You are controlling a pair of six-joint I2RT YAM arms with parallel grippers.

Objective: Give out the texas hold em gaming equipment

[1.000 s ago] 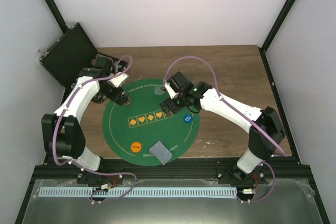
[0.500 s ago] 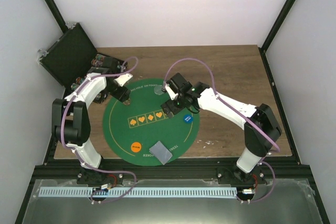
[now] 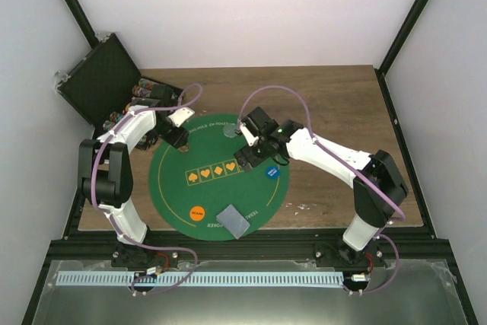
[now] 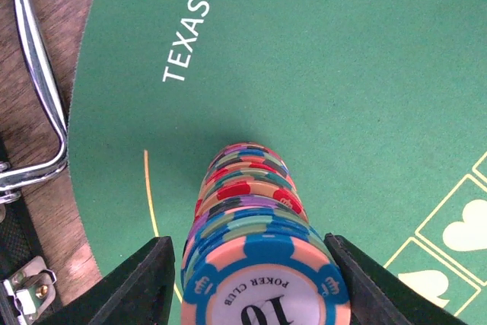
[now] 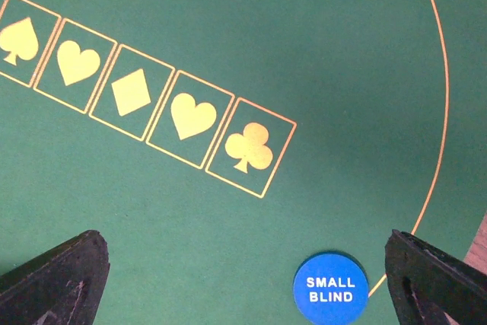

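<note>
Nearest, the cards (image 3: 232, 221) and orange disc (image 3: 197, 214) lie untouched, well in front of the right end effector (image 5: 243, 279), which hovers open above the blue disc (image 5: 329, 288). Farther off, the left arm (image 3: 114, 159) has folded inward, its end effector (image 4: 255, 287) still clamping the chip stack (image 4: 247, 195) against the mat (image 4: 342, 74) beneath it: release looks due.

Round mat (image 3: 171, 188) on the table's (image 3: 335, 104) near middle, chip stack (image 4: 255, 218) at its far-left edge between the left gripper's (image 3: 177, 140) fingers, far disc (image 3: 230, 131) at the far rim, small-blind disc (image 3: 272, 173) on the right, near-left disc (image 3: 197, 214) just left of the card pile (image 3: 233, 221) at the near rim, case (image 3: 99, 85) beyond the table's far-left corner.
</note>
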